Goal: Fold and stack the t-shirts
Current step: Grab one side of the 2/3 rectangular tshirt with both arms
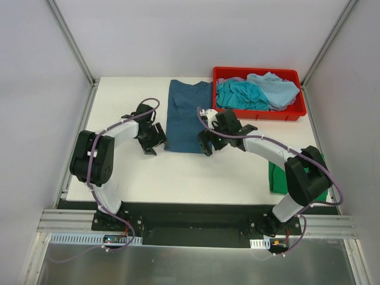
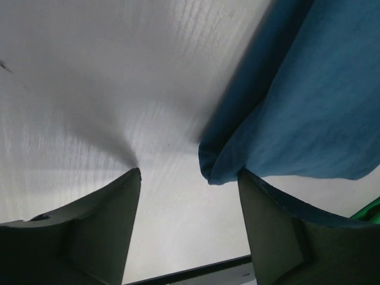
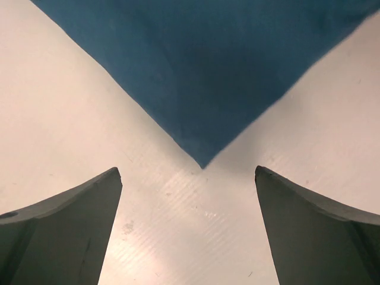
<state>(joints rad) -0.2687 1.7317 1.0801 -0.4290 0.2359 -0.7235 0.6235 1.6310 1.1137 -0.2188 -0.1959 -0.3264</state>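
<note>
Teal-blue cotton t-shirt, already a long rectangle, lies mid-frame on the white table in the overhead view. Your left gripper and right gripper, fingers spread and empty, sit at its lower corners. Centre the left corner, which lies off towards one finger, then pinch all layers evenly.
</note>
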